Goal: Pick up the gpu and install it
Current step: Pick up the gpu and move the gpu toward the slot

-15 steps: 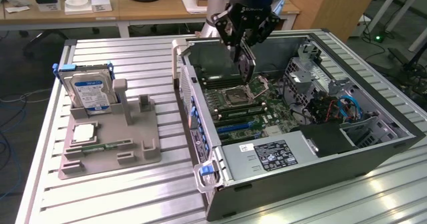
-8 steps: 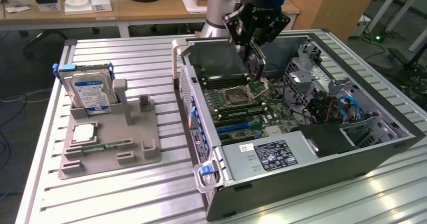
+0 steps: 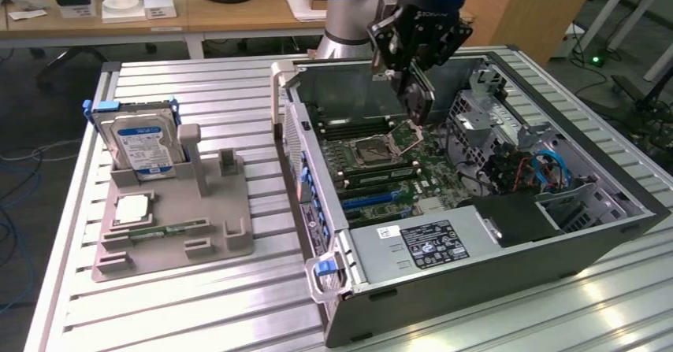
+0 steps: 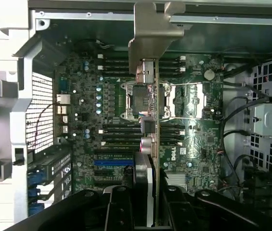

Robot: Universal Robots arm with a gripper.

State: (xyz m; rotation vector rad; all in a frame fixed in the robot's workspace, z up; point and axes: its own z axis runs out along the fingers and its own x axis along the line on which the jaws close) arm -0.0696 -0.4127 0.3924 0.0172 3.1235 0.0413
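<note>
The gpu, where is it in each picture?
Exterior view: the gpu hangs from the gripper above the open computer case.
Wrist view: the gpu is seen edge-on, running through the middle over the motherboard.
Shared landmark: the silver CPU socket beneath it.

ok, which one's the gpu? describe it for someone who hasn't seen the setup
On the slatted metal table, look at the open computer case; the black claw hangs over its motherboard. The gpu is the thin dark card held on edge in that claw, unlike the blue-labelled hard drive standing outside the case.
</note>
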